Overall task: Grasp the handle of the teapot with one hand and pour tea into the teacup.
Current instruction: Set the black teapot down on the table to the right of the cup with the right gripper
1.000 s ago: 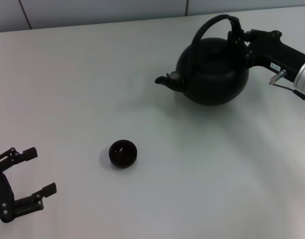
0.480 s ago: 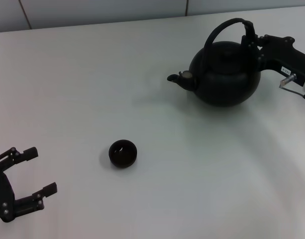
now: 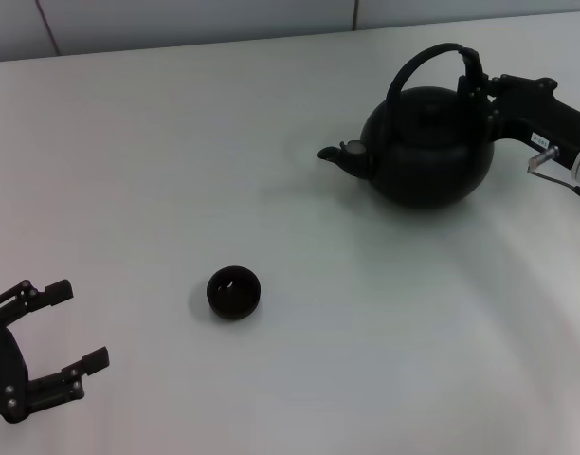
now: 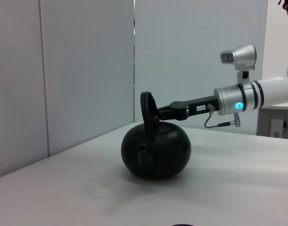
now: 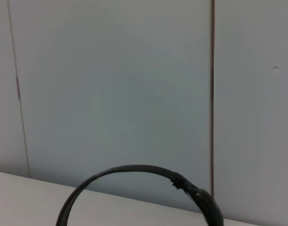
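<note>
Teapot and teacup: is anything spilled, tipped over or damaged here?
Nothing stands out. The teapot sits upright on the table, the right gripper at its handle. The teacup stands upright, apart; no spill shows. The left gripper rests open nearby.

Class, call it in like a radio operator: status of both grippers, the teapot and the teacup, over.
Right gripper shut on handle; teapot upright on table, spout facing teacup. Left gripper open, parked near edge. Nothing between pot and cup.

Soft, even overhead light; faint diffuse shadows on the table [image 3: 271,142]; sharp focus.
</note>
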Controlling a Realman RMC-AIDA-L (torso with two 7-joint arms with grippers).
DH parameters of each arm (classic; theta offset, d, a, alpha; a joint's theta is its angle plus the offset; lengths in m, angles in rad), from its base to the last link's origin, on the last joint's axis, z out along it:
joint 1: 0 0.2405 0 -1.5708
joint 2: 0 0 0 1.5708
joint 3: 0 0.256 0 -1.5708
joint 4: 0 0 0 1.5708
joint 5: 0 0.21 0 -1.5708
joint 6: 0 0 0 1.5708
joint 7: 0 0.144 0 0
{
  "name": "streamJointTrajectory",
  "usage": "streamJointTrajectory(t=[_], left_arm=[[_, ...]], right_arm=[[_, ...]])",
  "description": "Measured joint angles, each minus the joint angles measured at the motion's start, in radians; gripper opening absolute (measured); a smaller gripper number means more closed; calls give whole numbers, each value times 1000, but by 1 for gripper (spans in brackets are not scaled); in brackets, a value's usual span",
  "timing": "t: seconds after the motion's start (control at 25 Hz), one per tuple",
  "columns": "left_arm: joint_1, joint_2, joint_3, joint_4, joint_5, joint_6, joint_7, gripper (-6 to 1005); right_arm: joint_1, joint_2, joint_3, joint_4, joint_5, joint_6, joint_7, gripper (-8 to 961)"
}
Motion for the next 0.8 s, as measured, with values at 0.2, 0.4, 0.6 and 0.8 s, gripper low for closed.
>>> streamJointTrajectory(t=[0.2,0.4,0.6,0.8], left_arm=[[0,0,0,0,0,1,0,862],[0,-4,0,0,0,0,0,862],[1,-8,0,0,0,1,0,862],[3,-8,0,0,0,2,0,862]], right_arm=[[0,0,-2,1,-1,1,0,94],[-1,2,-7,1,-5,15,0,95],[0,2,-9,1,-6,26,0,108],[-1,2,-7,0,-4,24,0,173]])
